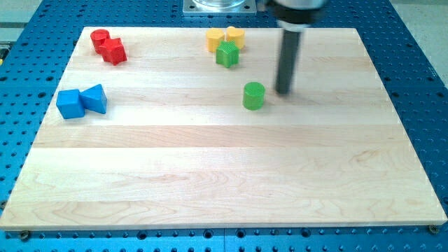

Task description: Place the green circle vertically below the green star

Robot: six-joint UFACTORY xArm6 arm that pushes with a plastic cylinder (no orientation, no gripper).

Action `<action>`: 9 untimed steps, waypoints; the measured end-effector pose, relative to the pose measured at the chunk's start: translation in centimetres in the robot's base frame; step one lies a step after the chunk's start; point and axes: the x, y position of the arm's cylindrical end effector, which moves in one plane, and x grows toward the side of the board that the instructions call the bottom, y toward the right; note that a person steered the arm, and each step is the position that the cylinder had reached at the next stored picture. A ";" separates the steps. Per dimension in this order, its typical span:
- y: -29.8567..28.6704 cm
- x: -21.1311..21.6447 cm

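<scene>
The wooden surface (210, 175) carries the green circle (254, 95) near its upper middle — a little below and to the view's right of the green star (227, 54), with my tip (283, 92) just beside the circle on its right. I have no hand to open or clamp, only this rod. The circle looks small, light and rigid, likely to slide easily — so I judge a centred push on its right side best, since an off-centre one could let it slip away.

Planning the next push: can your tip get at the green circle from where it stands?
Probably yes. My tip sits just to the view's right of the green circle, apart from it, with bare board between. The green star lies further toward the view's top left, out of the way.
</scene>
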 end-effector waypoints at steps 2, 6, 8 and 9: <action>-12.1 -3.8; -16.2 -1.5; -15.3 -2.5; -17.3 -0.8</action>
